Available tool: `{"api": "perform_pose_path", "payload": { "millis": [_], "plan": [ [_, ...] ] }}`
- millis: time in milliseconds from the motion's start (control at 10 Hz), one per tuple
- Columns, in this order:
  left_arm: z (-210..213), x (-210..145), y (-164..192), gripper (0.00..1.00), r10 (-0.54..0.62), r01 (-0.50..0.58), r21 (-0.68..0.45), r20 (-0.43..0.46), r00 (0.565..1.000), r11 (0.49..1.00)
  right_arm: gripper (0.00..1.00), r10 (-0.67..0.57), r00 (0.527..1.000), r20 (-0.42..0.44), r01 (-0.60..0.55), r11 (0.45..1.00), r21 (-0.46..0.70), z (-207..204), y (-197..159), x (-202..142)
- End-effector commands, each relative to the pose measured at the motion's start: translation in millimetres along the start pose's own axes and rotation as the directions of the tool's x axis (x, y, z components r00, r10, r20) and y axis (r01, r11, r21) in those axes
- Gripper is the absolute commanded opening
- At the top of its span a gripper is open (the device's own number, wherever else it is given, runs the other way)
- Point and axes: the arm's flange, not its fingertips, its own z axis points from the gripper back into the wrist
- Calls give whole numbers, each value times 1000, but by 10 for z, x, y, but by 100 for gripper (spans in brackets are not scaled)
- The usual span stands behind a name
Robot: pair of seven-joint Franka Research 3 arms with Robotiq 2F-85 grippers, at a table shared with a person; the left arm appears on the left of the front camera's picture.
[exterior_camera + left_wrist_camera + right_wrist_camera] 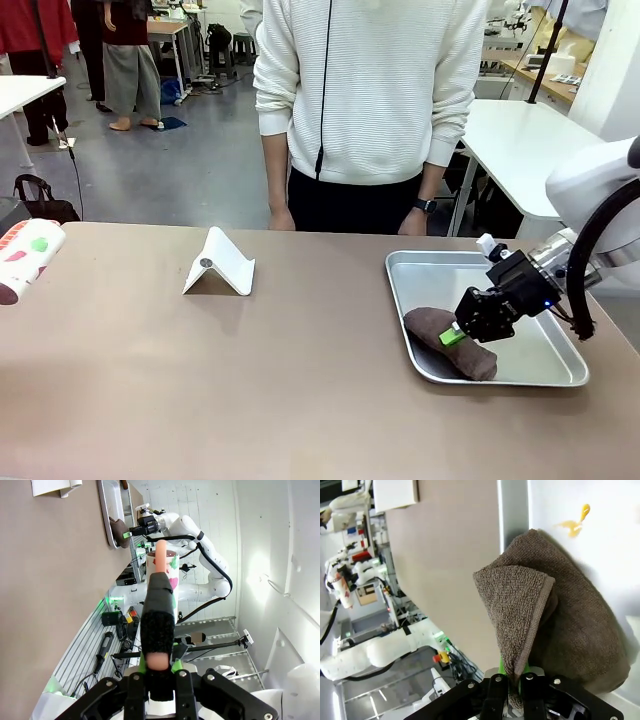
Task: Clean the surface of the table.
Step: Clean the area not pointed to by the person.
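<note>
- Left pincer (159,595) is clamped on a white patterned container (27,258), probably a spray bottle, above the left end of the tan worktop (250,390). A loose hold could tip or drop it.
- Mid-worktop, the white folded stand (220,265) sits in any wiping path and could get knocked.
- Right pincer (455,335) is closed on a fold of the brown towel (478,358) lying in the metal tray (420,262). So thin a pinch may slip, or drag the yellow smear (575,522) out.
</note>
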Motion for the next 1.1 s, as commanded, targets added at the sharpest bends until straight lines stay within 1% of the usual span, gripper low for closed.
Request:
{"api": "perform_pose_path", "payload": {
  "millis": [0, 100, 400, 500, 700, 1000],
  "plan": [
    [0, 3, -54, 19, 1, -1, -13, 17, 1000, 1000, 7, 29, 999, 13, -30, 999, 17, -26, 6, -42],
    [0, 3, -54, 19, 1, -1, -13, 17, 1000, 1000, 7, 24, 1000, 12, -24, 1000, 3, -19, -21, -23],
    [0, 3, -54, 19, 1, -1, -13, 17, 1000, 1000, 7, -4, 999, 46, 7, 998, -65, 29, -212, 75],
    [0, 3, -54, 19, 1, -1, -13, 17, 1000, 1000, 7, -20, 997, 71, 27, 995, -95, 69, -307, 129],
    [0, 3, -54, 19, 1, -1, -13, 17, 1000, 1000, 7, -68, 982, 176, 90, 989, -117, 253, -494, 303],
    [0, 3, -54, 19, 1, -1, -13, 17, 1000, 1000, 7, -104, 943, 317, 132, 989, -69, 389, -603, 503]
  ]
}}
